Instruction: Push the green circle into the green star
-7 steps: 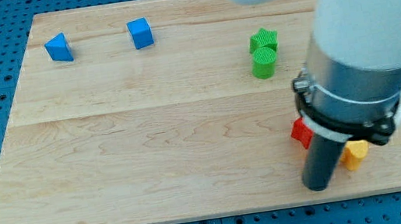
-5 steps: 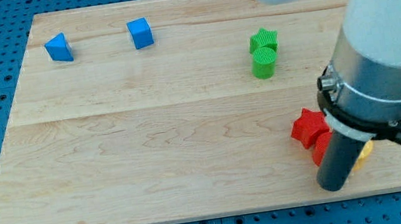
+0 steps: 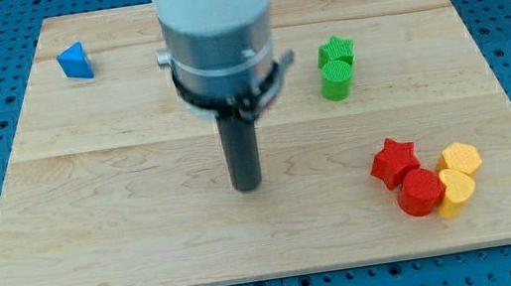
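Note:
The green circle sits on the wooden board at the view's upper right, touching the green star just above it. My tip rests on the board near the middle, well to the left of and below the green pair. The arm's wide body hangs above the rod and hides the board's top centre.
A blue triangle lies at the top left. At the lower right a red star, a red circle and two yellow blocks are bunched together. The board's edge runs along the view's bottom.
My arm has swung from the lower right to the board's middle, uncovering the red and yellow blocks. It now hides the blue cube at the top. The green blocks have not moved.

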Robot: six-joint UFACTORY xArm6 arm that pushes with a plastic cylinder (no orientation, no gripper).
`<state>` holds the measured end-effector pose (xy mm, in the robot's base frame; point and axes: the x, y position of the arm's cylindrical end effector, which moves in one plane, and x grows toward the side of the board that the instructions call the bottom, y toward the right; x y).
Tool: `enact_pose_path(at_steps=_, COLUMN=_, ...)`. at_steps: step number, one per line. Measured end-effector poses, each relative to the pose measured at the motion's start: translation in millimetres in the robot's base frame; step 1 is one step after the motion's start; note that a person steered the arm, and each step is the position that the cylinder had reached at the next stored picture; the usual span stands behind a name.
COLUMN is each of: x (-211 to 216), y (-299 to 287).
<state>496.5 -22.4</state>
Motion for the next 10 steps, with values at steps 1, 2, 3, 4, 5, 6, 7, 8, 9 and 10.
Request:
enact_pose_path(at_steps=1, x=-43.3, y=26.0)
enact_pose_path(at_steps=2, x=-67.0, y=34.7)
enact_pose_path(at_steps=3, x=-75.1, y=36.6)
enact_pose_path(at_steps=4, x=-74.1, y=56.6)
enact_pose_path(at_steps=5, x=-73.9, y=85.3)
enact_pose_path(at_steps=6, x=-73.9, y=131.0)
enact_pose_path(at_steps=7, x=-77.0, y=143.8)
enact_pose_path(at_steps=8, x=-80.5, y=143.8)
enact_pose_path(at_steps=9, x=-77.7, y=143.8)
enact_pose_path(at_steps=10, x=-59.0, y=152.9)
